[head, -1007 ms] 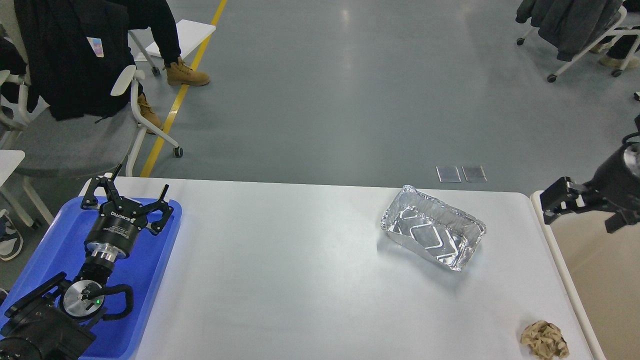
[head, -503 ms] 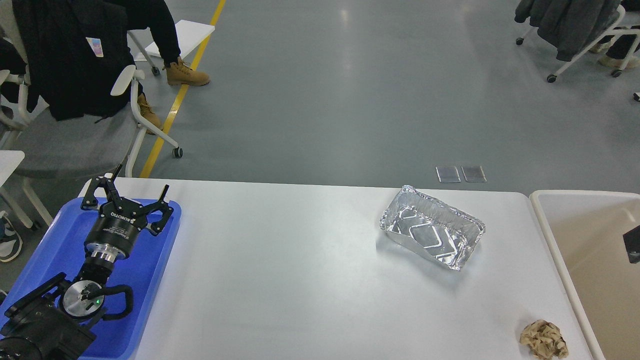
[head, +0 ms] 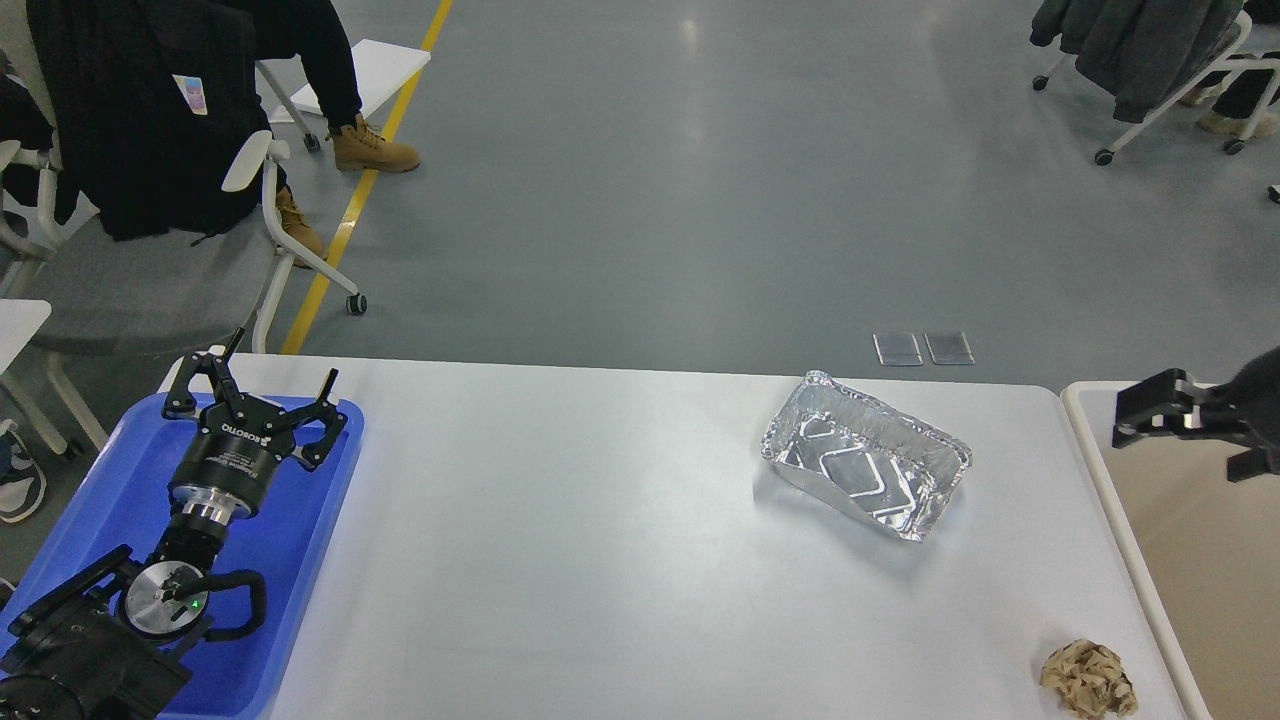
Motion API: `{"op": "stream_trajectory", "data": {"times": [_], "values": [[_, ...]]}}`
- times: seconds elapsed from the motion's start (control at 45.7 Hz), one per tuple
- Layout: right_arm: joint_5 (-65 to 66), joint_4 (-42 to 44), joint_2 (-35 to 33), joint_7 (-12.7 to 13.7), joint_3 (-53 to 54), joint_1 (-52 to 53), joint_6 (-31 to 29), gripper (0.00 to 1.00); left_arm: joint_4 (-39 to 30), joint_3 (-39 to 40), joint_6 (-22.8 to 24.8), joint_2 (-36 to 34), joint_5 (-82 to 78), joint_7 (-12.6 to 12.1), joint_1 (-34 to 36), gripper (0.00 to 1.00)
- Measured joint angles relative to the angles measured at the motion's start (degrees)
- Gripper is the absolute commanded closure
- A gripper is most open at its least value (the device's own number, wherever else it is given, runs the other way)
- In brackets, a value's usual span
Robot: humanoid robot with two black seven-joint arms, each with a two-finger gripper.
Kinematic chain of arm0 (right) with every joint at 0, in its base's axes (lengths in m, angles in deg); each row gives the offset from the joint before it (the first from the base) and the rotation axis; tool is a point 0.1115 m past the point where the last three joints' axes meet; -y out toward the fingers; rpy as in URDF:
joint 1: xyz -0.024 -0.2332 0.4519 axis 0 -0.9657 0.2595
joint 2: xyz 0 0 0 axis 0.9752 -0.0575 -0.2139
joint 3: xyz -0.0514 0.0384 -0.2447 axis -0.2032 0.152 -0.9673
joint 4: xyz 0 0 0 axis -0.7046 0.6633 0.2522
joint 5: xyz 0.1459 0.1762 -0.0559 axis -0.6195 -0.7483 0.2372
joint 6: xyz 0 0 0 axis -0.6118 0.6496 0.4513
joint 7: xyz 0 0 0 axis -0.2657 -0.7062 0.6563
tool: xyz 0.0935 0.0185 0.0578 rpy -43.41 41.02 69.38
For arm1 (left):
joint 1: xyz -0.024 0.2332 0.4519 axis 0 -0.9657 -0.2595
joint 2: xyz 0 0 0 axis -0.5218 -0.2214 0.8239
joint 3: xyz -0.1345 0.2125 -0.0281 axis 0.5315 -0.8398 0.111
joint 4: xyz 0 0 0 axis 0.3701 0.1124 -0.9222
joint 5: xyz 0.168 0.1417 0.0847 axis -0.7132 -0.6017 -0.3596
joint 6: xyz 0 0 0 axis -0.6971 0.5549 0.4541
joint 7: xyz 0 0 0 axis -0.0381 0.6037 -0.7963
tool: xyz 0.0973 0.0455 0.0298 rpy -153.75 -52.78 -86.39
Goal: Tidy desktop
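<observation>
Grey floor (head: pixel 650 200) fills the upper half of the view, with a yellow line (head: pixel 350 200) and wheeled chairs (head: pixel 150 250) at the left and another chair (head: pixel 1150 70) at the far right. Below it the white counter (head: pixel 600 560) spans nearly the whole width, most of its surface bare. Off its right end stands a bin (head: pixel 1200 580) with a white rim and beige bottom. On the counter's left end lies a blue tray (head: pixel 300 560). Over that tray hangs the left hand (head: pixel 258 388), its 2 fingers spread wide and holding nothing. At the right, the right hand (head: pixel 1150 410) reaches over the bin's far end; it is dark and cut by the frame edge, so I cannot tell how its fingers stand. Right of centre on the counter sits a foil pan (head: pixel 866 468), tilted and empty. Near the front right corner lies a crumpled brown wad (head: pixel 1088 678), well apart from the pan.
</observation>
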Motion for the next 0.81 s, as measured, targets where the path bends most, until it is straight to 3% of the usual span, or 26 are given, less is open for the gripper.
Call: {"op": "stream_trajectory", "data": {"times": [0.285,0.525,0.81], "values": [[-15.2,0.5,7.7,0.0,6.4,-8.2,9.9,0.00,0.0,0.0,0.0,0.0,0.0,0.0,0.0,0.01],[-17.5,4.9,13.7,0.0,11.4,-18.2,18.6,0.01,0.0,0.0,0.0,0.0,0.0,0.0,0.0,0.01],[-17.8,13.4,19.0,-0.1,13.5,-28.4,22.9,0.01,0.0,0.0,0.0,0.0,0.0,0.0,0.0,0.01]]}}
